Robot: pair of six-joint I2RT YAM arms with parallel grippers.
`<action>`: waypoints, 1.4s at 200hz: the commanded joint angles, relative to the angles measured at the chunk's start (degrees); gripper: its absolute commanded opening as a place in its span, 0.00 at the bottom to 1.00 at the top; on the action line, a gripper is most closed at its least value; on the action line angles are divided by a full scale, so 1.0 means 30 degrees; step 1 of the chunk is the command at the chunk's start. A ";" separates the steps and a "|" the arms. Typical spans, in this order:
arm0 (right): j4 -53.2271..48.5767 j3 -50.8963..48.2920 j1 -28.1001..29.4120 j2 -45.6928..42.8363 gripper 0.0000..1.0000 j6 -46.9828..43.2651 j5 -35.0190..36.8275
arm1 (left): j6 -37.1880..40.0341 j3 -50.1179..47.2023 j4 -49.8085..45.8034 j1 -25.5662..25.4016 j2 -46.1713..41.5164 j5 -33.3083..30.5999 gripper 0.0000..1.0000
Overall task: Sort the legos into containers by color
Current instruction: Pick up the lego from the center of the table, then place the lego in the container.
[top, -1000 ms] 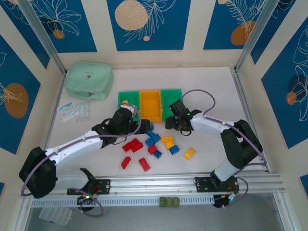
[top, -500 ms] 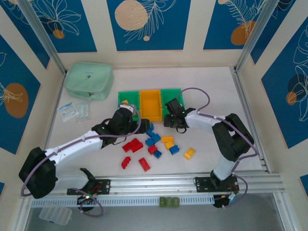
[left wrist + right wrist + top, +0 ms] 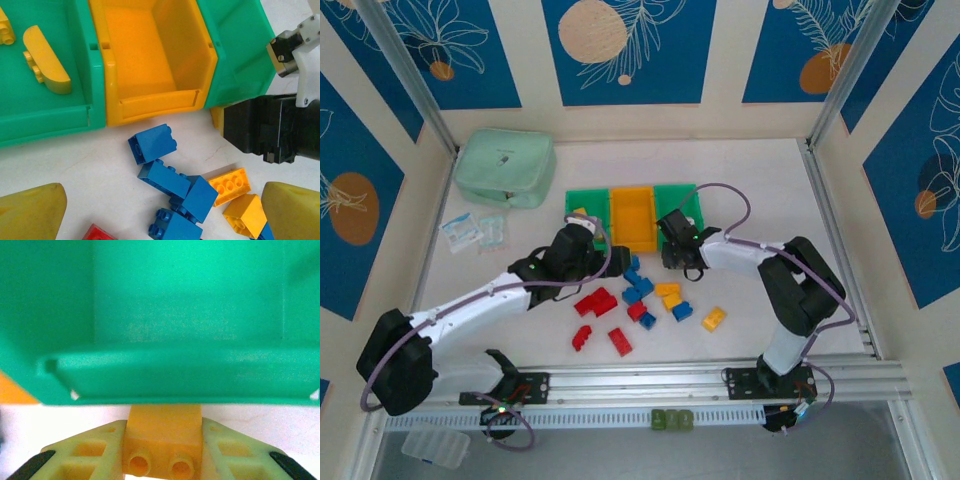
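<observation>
Legos (image 3: 640, 300), small plastic bricks with bumps on top, lie loose on the white table (image 3: 750, 180) in front of the arms. Red ones (image 3: 595, 302) are nearest, then blue ones (image 3: 165, 180) and yellow-orange ones (image 3: 714, 318). The left gripper (image 3: 161, 212) hangs over the blue ones, its two fingers far apart with nothing in them. The right gripper (image 3: 672, 262) is pinched tight on one yellow-orange brick (image 3: 162, 437), right beside the near wall of the right green plastic bin (image 3: 165, 315). Farther on sits the row of three joined bins (image 3: 632, 190): green, orange, green. Two yellow pieces (image 3: 45, 60) lie in the left green bin (image 3: 60, 110).
</observation>
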 commanded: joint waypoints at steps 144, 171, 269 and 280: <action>-0.1518 0.8004 0.3843 0.0999 0.32 -0.2674 -0.1094 | -0.0273 -0.1086 -0.5382 0.0356 -0.5472 -0.3562 0.99; -0.1678 1.1238 0.3855 0.4001 0.32 -0.3308 -0.1745 | -0.0524 -0.1403 -0.6370 0.0420 -0.6557 -0.4079 0.99; -0.4402 2.0444 0.2786 1.0327 0.56 -0.4965 -0.2175 | -0.0646 -0.1706 -0.7076 0.0585 -0.7551 -0.4576 0.99; -0.4041 1.9735 0.2801 0.9599 0.59 -0.5035 -0.2329 | -0.0663 -0.1706 -0.6937 0.0588 -0.7492 -0.4525 0.99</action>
